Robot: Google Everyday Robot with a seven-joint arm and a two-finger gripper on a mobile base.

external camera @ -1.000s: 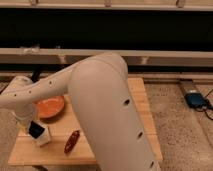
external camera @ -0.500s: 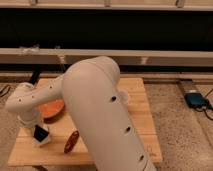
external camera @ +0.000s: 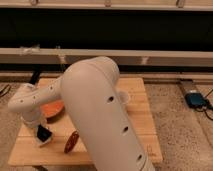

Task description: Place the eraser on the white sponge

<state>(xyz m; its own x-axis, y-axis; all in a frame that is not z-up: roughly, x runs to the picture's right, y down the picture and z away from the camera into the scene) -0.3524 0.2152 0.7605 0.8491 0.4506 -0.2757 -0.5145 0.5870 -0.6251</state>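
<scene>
Gripper low over table's left | fingers closed on eraser (black block); sponge hidden

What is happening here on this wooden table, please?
A robot arm reaches across a wooden table. Its gripper is low at the table's front left, right at a small black eraser and a pale pad, the white sponge. An orange bowl sits just behind, and a slim dark-red object lies to the right.

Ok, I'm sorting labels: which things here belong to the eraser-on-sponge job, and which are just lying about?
Job: eraser, white sponge, gripper low over them at the table left.
Lying about: orange bowl, dark-red oblong thing, blue device on the floor.
</scene>
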